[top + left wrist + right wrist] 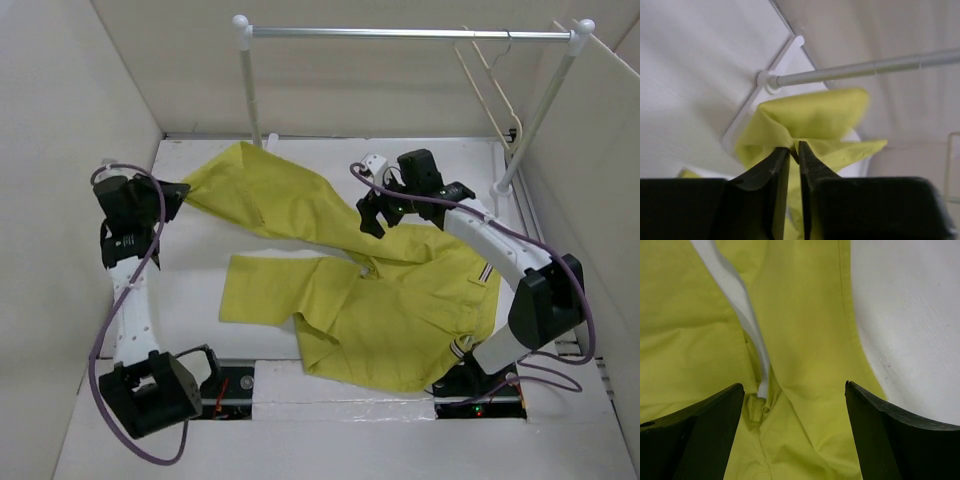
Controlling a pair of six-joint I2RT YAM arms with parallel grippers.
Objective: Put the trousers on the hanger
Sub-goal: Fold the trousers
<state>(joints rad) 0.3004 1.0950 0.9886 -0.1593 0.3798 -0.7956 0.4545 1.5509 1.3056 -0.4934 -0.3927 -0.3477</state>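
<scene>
The mustard-yellow trousers [380,290] lie spread on the white table, waistband at the right, one leg stretched up to the far left. My left gripper [178,192] is shut on that leg's end; in the left wrist view the cloth [810,117] bunches between my closed fingers [781,162]. My right gripper [378,212] is open and hovers over the crotch; in the right wrist view the trousers [805,340] lie below my wide-apart fingers [715,410]. The cream-white hanger [490,85] hangs from the rail at the far right.
A silver rail [410,33] on white posts [248,85] spans the back; one post also shows in the left wrist view [865,67]. White walls close in on the left, the back and the right. The bare table [910,315] shows right of the cloth.
</scene>
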